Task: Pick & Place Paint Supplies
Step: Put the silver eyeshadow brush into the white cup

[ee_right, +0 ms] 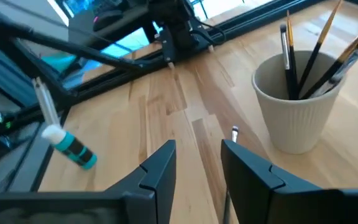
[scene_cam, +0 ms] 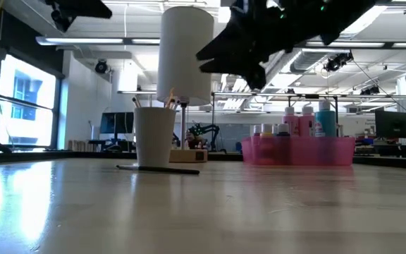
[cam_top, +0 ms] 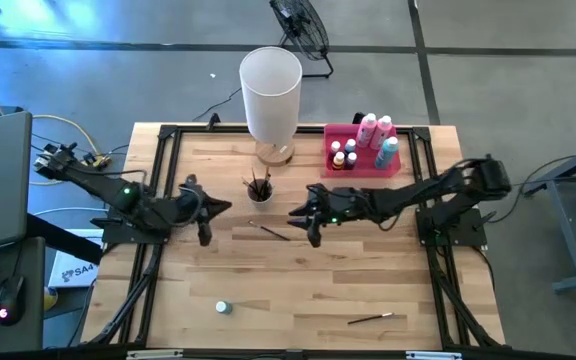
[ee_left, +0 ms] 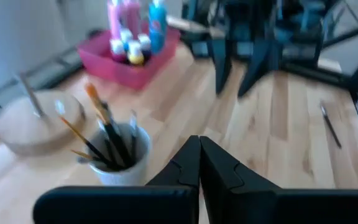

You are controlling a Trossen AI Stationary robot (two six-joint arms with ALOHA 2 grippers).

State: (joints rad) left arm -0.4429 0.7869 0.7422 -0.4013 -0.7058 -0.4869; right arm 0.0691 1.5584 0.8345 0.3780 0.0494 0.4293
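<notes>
A white ribbed cup point(cam_top: 259, 189) holding several brushes stands near the table's middle. A loose dark-handled brush point(cam_top: 273, 232) lies flat just in front of it. My right gripper point(cam_top: 303, 220) hovers open above that brush; in the right wrist view the brush's tip point(ee_right: 234, 133) shows between the fingers of the right gripper point(ee_right: 197, 168), untouched. My left gripper point(cam_top: 218, 208) is shut and raised on the cup's left; in the left wrist view the left gripper point(ee_left: 199, 152) points past the cup point(ee_left: 120, 158). A second brush point(cam_top: 375, 319) and a tiny teal bottle point(cam_top: 223, 307) lie near the front edge.
A pink tray point(cam_top: 361, 168) with several paint bottles sits at the far right. A tall white cylinder point(cam_top: 271, 90) on a wooden base stands behind the cup. A black frame borders the table. The loose brush lies between the cup and the near edge.
</notes>
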